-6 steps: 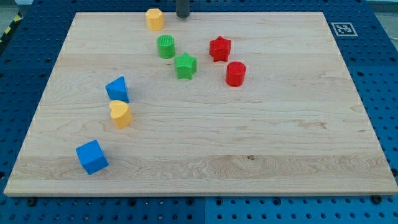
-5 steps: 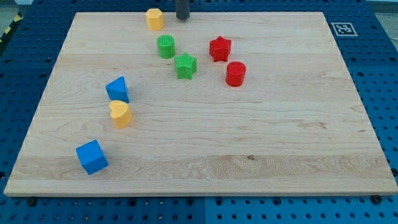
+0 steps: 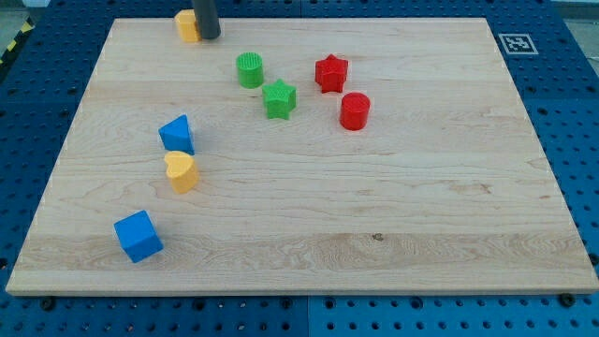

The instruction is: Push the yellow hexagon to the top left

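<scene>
- Since the earlier frame, yellow hexagon (image 3: 186,25) has shifted toward the view's left along the top edge of the surface (image 3: 309,201); my tip (image 3: 208,36) has travelled the same way.
- Tip now sits against the hexagon's right side, touching or just beside it; contact itself is hard to make out.
- Hexagon lies at the view's top, left of centre, close to the surface's far edge, short of the top left corner.
- Rod carries no fingers, so nothing is grasped; it only presses sideways.
- Other blocks unchanged from before: green cylinder (image 3: 250,70) and green star (image 3: 279,98) near each other, upper middle.
- Red star (image 3: 330,73) and red cylinder (image 3: 355,110) just to the view's right of the greens.
- Blue block (image 3: 177,135), shape unclear, with yellow heart (image 3: 181,172) just below it, at the view's left.
- Blue cube (image 3: 138,235) alone toward the bottom left.
</scene>
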You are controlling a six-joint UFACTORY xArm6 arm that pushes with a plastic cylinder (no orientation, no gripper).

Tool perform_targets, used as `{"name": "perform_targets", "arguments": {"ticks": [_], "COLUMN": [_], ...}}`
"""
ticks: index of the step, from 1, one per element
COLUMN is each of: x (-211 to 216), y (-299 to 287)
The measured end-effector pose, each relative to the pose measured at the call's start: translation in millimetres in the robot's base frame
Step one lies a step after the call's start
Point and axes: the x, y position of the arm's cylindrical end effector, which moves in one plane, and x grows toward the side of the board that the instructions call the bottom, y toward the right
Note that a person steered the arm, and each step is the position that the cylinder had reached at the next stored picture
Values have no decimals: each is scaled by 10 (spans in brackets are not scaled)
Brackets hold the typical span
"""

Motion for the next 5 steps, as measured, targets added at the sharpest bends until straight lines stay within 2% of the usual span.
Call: {"name": "perform_targets", "arguments": {"ticks": [2,5], "x": [-322,-354], "y": [7,-535]}}
